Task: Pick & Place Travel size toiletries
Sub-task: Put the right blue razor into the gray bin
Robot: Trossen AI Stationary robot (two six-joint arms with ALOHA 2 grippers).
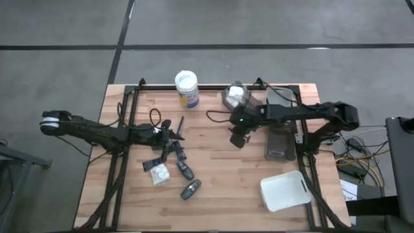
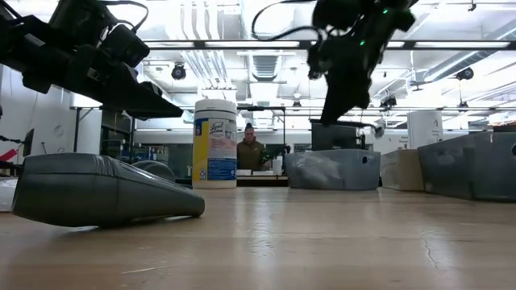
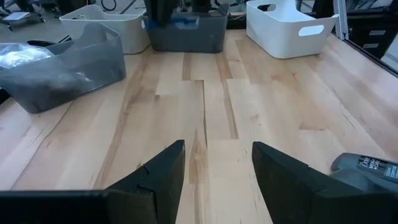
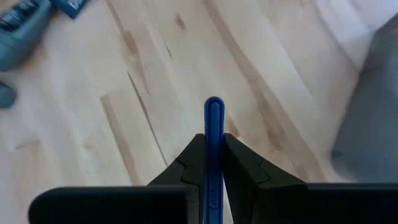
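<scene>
Wood table (image 1: 220,188), 3 trays, 1 jar (image 1: 186,88), right hand (image 4: 214,163) clamped on 1 blue stick (image 4: 213,124), left hand (image 3: 217,163) open, empty.

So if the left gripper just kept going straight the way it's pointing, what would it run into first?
The left gripper, fingers open, faces bare table first. Straight on, the first thing looks like the dark grey bin at the far edge, though depth is hard to judge.

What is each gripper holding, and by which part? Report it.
The right gripper pinches a thin blue stick edge-on near its lower end, the tip standing out past the jaws. The left gripper holds nothing; its jaws are open over bare table.
</scene>
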